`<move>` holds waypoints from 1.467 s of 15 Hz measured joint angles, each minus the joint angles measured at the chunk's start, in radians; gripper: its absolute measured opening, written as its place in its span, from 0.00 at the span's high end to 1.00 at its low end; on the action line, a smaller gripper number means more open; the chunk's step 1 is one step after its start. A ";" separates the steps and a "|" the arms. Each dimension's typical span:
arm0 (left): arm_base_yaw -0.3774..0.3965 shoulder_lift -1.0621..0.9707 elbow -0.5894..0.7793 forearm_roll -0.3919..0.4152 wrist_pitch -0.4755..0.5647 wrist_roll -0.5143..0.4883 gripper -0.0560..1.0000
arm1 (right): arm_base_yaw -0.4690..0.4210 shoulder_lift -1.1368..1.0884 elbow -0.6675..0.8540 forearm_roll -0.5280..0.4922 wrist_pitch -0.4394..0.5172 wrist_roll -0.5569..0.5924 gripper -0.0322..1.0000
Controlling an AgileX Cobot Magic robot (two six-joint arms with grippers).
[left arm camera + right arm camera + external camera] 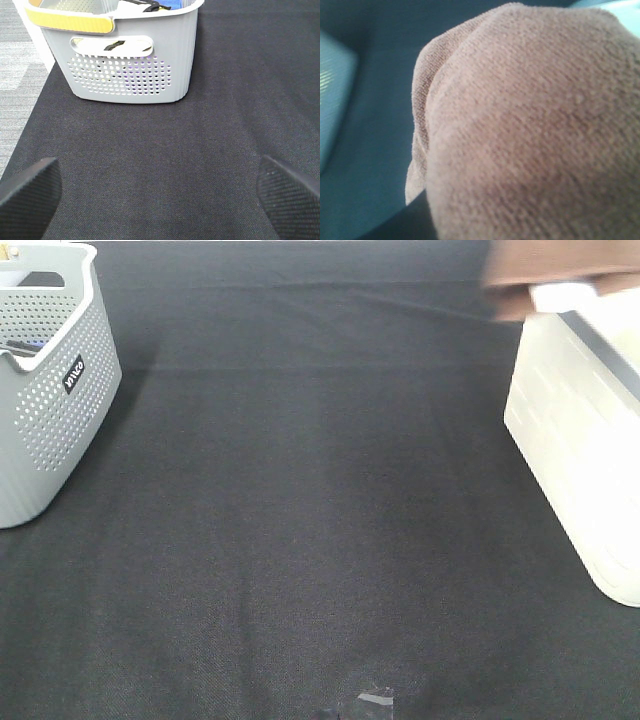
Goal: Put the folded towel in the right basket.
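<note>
Black cloth (320, 490) is lying open between grey basket (50, 420) and right basket (570, 430). The folded towel (560, 262) is hanging over the latter's far edge, hiding the right gripper's hold; the left gripper (160, 200) is gaping wide.

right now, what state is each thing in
right basket: upright, inside washed out
towel: lifted off the table, blurred, by the right basket's far corner
left basket: upright, items inside
left end effector: open, empty
</note>
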 joint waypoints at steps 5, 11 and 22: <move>0.000 0.000 0.000 0.000 0.000 0.000 0.01 | -0.205 0.097 0.000 -0.177 -0.002 0.000 0.67; 0.000 0.000 0.000 0.000 0.000 0.000 0.01 | -0.205 0.273 0.000 -0.226 0.000 0.023 0.63; 0.000 0.000 0.000 0.000 0.000 0.000 0.01 | -0.202 0.234 0.000 -0.270 0.072 0.027 0.03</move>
